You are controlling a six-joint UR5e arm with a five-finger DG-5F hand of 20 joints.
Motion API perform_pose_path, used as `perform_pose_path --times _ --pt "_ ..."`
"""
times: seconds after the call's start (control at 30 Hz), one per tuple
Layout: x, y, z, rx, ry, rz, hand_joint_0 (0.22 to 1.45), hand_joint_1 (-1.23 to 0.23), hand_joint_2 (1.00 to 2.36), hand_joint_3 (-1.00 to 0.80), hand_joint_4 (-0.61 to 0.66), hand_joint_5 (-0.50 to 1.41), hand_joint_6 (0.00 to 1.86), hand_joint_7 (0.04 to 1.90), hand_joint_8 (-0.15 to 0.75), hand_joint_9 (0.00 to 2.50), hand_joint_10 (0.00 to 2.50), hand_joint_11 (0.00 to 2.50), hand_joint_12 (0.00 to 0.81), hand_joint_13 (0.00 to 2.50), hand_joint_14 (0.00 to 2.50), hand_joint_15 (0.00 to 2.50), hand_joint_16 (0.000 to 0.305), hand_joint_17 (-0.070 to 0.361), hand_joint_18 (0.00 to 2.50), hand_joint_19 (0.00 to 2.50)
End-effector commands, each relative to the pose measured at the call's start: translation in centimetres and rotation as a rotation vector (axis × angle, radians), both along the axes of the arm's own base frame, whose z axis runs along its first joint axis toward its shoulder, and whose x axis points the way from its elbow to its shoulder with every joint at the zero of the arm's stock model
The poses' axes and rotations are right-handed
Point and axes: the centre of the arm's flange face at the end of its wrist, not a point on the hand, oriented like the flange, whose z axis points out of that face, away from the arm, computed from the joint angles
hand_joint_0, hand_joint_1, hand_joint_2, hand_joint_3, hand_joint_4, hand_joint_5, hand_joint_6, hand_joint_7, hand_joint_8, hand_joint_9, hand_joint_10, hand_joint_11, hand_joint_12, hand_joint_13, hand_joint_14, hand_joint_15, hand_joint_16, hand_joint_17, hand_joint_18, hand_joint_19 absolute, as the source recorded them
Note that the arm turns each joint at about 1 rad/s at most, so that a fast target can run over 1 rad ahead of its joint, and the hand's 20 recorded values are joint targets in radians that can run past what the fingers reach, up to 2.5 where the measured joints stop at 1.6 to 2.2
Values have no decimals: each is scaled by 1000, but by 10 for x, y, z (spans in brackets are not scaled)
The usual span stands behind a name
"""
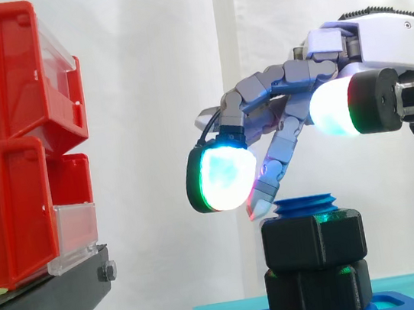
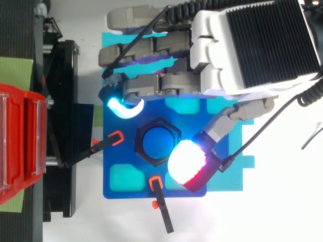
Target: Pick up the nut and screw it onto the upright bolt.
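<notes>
A blue upright bolt (image 1: 307,205) rises from a blue fixture (image 2: 117,156), its round top (image 2: 157,143) visible from above. Two black hex nuts sit on it, one stacked on the other: the upper nut (image 1: 313,240), whose hex rim (image 2: 174,135) rings the bolt top, and the lower nut (image 1: 319,290). My hand (image 1: 376,39) hovers just above them, coming in from the right. Its fingers are relaxed and spread around the bolt top without gripping it. One glowing cyan fingertip (image 2: 123,107) hangs left of the nut, and a white-red pad (image 2: 186,162) hangs on the opposite side.
Stacked red bins (image 1: 6,152) on a black stand (image 1: 47,308) are at the left. Two black clamps with orange tips (image 2: 108,142) (image 2: 159,194) hold the blue fixture on a teal plate (image 2: 229,176). A white curtain hangs behind.
</notes>
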Motion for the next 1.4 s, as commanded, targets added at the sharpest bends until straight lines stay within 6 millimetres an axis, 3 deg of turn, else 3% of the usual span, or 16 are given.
perform_pose_path --times 0.0,0.53,1.03,1.37 --pt "0 1 1 0 -2 1 458 -275 1000 -500 241 -77 503 804 244 999 0 0 316 409 0 0 35 80 0 0" --pt "0 13 -2 1 21 11 446 -255 1000 -500 231 -94 502 740 245 879 0 0 334 307 0 0 40 89 0 0" --pt "-1 19 -6 2 50 14 463 -341 1000 -500 188 -134 502 731 239 800 0 0 316 323 0 0 37 82 0 0" --pt "-3 17 -8 2 71 0 468 -317 1000 -500 180 -147 502 732 237 591 0 0 329 128 0 0 38 86 0 0"
